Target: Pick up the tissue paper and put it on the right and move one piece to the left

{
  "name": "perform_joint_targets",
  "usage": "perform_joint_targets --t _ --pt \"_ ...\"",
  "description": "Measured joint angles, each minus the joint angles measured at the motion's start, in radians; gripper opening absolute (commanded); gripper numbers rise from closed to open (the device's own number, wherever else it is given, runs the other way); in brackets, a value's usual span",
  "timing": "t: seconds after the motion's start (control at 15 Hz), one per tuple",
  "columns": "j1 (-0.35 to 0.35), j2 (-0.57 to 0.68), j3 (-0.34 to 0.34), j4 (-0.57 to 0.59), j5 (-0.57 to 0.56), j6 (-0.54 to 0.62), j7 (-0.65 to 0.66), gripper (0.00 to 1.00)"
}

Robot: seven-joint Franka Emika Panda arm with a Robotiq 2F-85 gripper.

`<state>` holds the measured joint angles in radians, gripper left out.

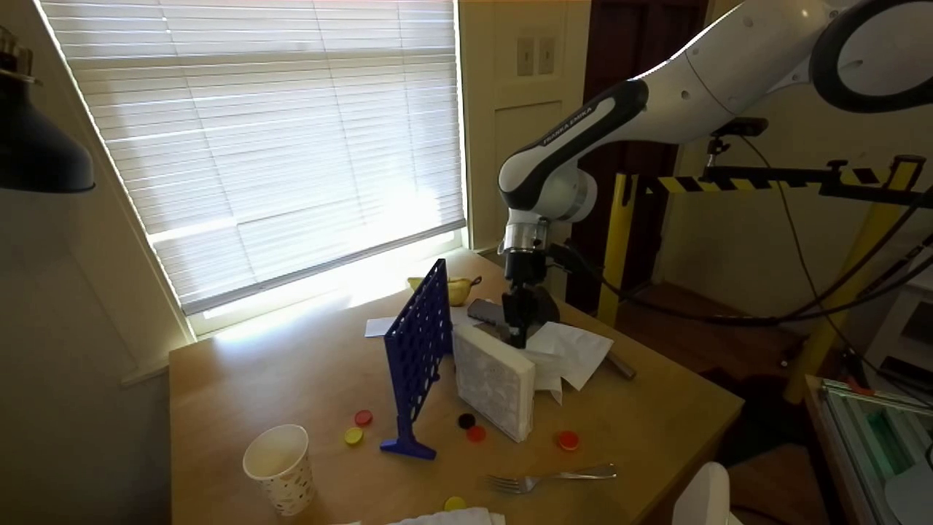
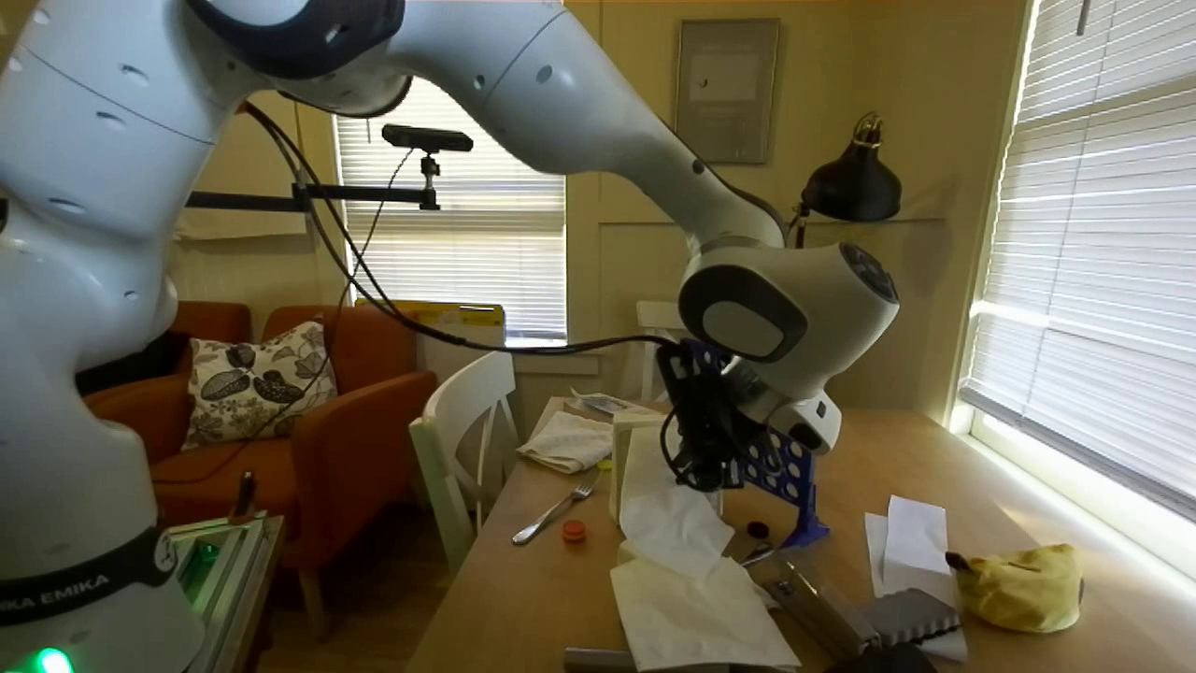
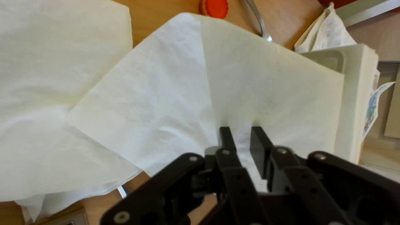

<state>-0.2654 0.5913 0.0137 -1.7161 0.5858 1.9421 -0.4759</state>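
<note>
One tissue sheet (image 3: 218,87), prob. too floppy to stand alone, seems propped on the white block (image 3: 356,100) at right, w/ left end atop tissue paper (image 3: 56,93) in wrist view, claw (image 3: 240,128) narrowly parted, no clear grip.

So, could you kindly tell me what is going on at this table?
The robot's gripper is down at a white tissue sheet, which spans from an upright white block to more tissue lying on the wooden table. Its jaws stand slightly apart with paper showing in the gap, so the sheet does not look gripped; whether they touch it I cannot tell. A blue Connect Four grid stands beside the block.
</note>
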Motion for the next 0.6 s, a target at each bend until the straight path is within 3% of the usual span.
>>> perform_joint_targets --t 0.2,0.33,0.6 --pt "-0.003 0.005 0.002 0.004 0.002 0.000 0.001 0.00" --pt "-0.005 0.005 0.003 0.006 0.002 0.000 0.002 0.28" --pt "-0.007 0.005 0.002 0.006 0.001 0.000 0.000 0.55"
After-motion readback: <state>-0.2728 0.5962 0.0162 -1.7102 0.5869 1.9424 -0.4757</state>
